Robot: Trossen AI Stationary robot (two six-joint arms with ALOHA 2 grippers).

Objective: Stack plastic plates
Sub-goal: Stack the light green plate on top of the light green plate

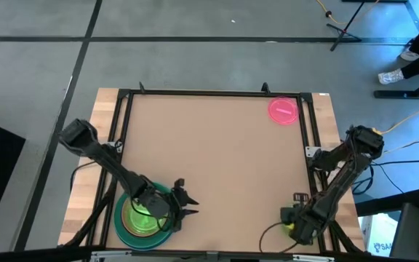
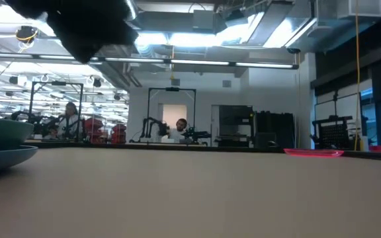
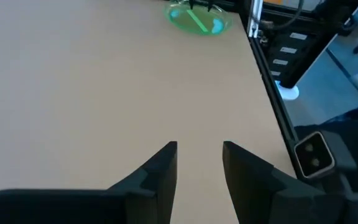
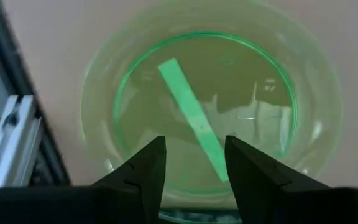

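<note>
Pick-up step: your right pincer (image 4: 191, 165) hangs part-open and empty over the small neon-green plate (image 4: 229, 81), near right; next, grip its rim and carry it to the stack (image 1: 132, 233) near left, beside your part-open left pincer (image 3: 199, 165).

Table top (image 1: 217, 167): matt tan board, smooth, edged by pale wood planks (image 1: 106, 109) and a dark metal frame (image 1: 209, 92).
Small neon-green plate (image 4: 207, 112): translucent glossy plastic, catching reflections.
Hot-pink plate (image 1: 283, 110), far right: translucent plastic.
Right gripper (image 4: 191, 165) fingers (image 4: 145, 168): matt black.
</note>
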